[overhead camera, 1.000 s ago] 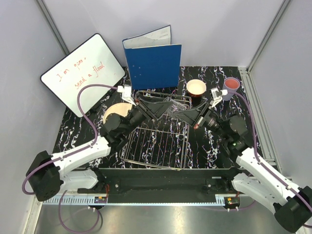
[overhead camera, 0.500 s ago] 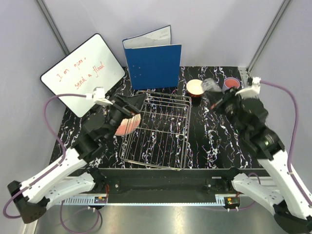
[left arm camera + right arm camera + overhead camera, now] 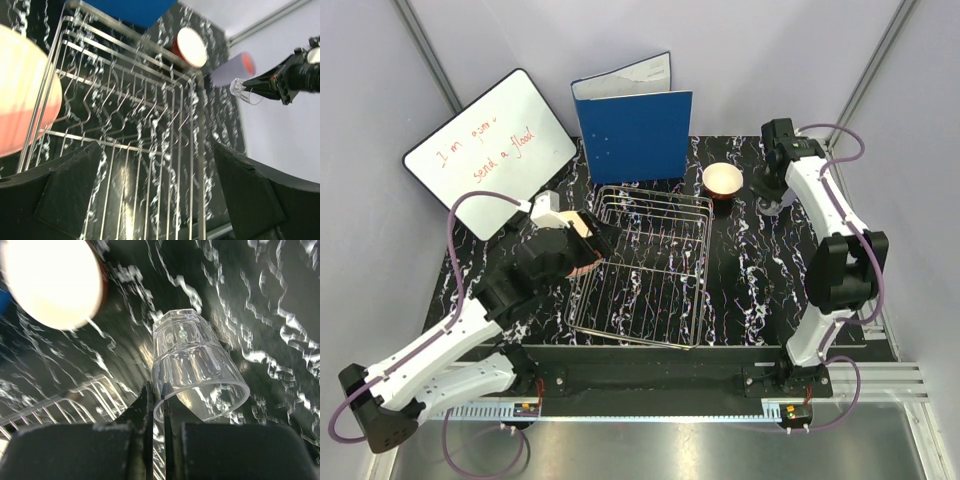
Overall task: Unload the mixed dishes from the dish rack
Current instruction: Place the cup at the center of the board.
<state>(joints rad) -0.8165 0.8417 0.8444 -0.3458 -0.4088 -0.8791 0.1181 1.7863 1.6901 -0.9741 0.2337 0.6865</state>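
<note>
Right jaws clench the small clear glass (image 3: 197, 370) by its rim, near the red bowl (image 3: 50, 280); left jaws gape empty by the dish rack (image 3: 200, 150).

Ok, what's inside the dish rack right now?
No dishes show inside the dish rack, only bare wires. The open left gripper hangs over its left edge and covers the strip beneath it.

the table (image 3: 760, 290) is seen from above and behind. the rack (image 3: 640, 262) and bowl (image 3: 722, 180) are shared with both close wrist views.
</note>
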